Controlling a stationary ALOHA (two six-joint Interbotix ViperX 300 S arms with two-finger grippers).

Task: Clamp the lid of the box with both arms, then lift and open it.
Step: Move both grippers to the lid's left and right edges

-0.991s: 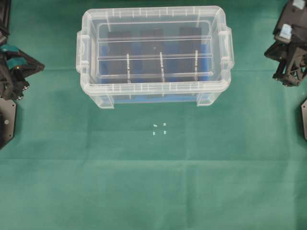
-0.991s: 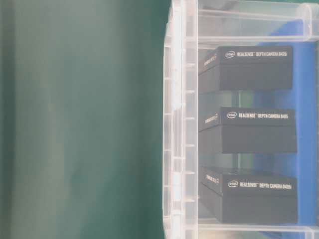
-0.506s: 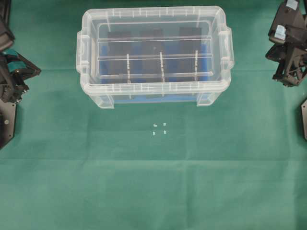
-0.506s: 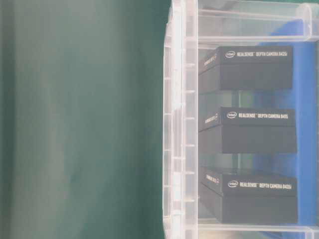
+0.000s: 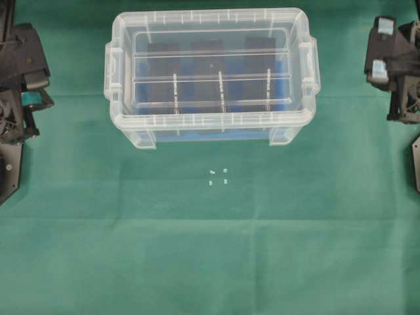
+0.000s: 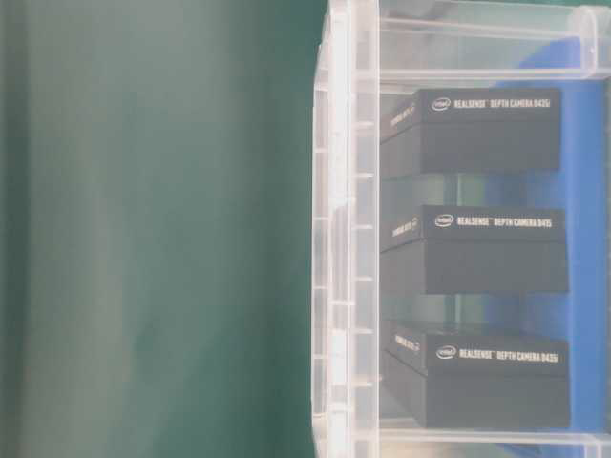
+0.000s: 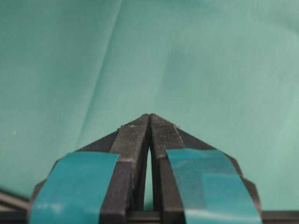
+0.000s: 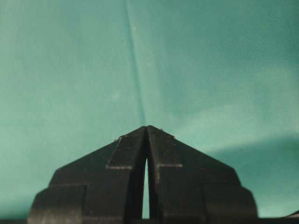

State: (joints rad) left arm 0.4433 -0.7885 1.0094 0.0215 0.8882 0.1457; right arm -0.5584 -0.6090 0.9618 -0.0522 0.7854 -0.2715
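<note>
The box [image 5: 211, 133], a deep clear tub, stands at the back middle of the green cloth with the clear lid [image 5: 210, 65] resting on top of it. Three black blocks [image 6: 477, 239] and a blue base [image 6: 584, 191] show through its wall. Both arms are far from it: the left arm [image 5: 23, 79] at the left edge, the right arm [image 5: 394, 65] at the right edge. My left gripper [image 7: 149, 115], with teal tape on its fingers, is shut over bare cloth. The right gripper [image 8: 147, 126] is also shut over bare cloth, holding nothing.
Small white specks [image 5: 218, 176] lie on the cloth in front of the box. Black base plates sit at the left edge [image 5: 8, 164] and the right edge [image 5: 416, 157]. Green cloth [image 5: 210, 249] covers the table.
Both arms have pulled back toward their own edges and turned their grippers away from the box. The box and lid have not moved.
</note>
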